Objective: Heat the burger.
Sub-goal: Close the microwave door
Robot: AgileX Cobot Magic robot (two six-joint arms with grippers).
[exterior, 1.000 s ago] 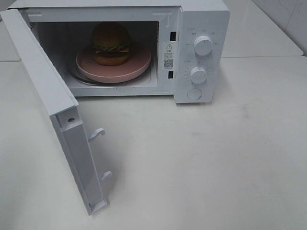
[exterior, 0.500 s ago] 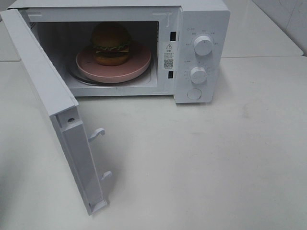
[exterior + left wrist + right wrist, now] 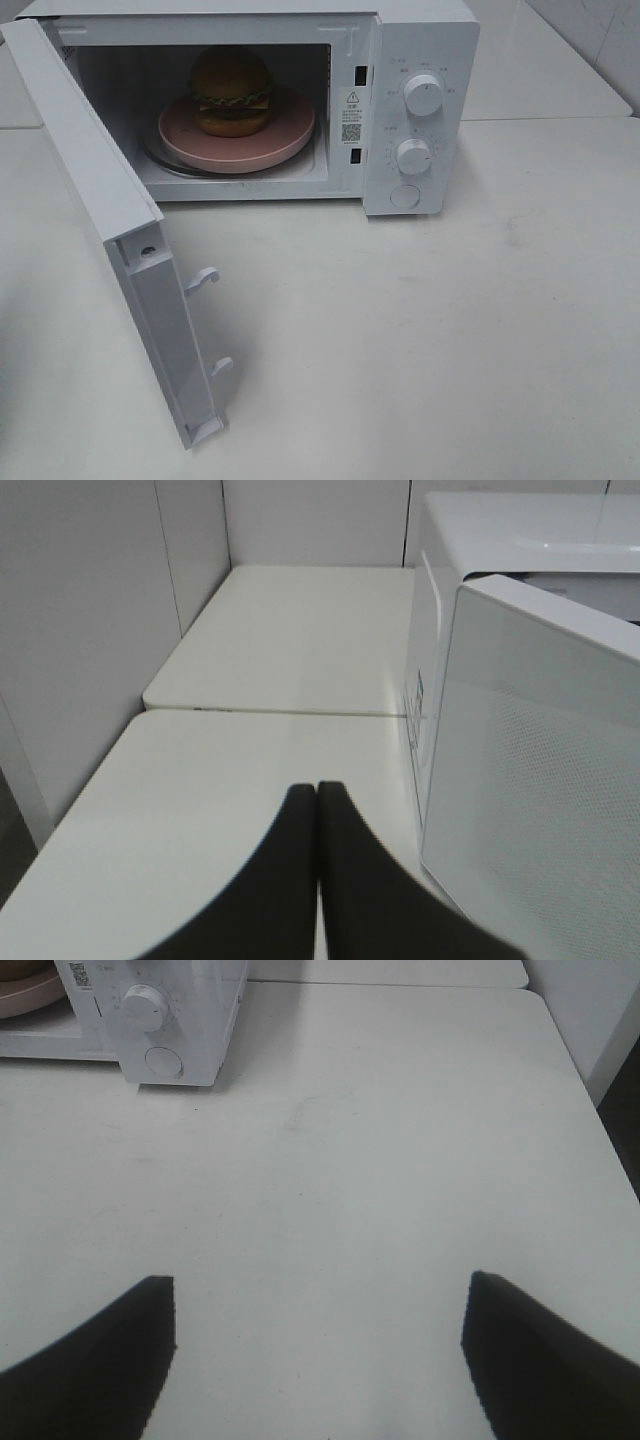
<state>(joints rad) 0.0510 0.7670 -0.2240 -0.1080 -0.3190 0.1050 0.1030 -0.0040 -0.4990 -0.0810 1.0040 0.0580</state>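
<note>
**Burger sitting in open microwave, jaws hanging clear**

The burger (image 3: 231, 90) is resting on a pink plate (image 3: 290, 135) inside the microwave (image 3: 420, 35), whose door (image 3: 95, 190) is standing wide open above the white bench (image 3: 450, 330). The left jaws are pressing tight together, gripping nothing, just beside the outer face of the microwave's door. The right jaws are gaping wide and empty, hanging over the bench well out in front of the microwave's control panel (image 3: 420, 125).
</note>
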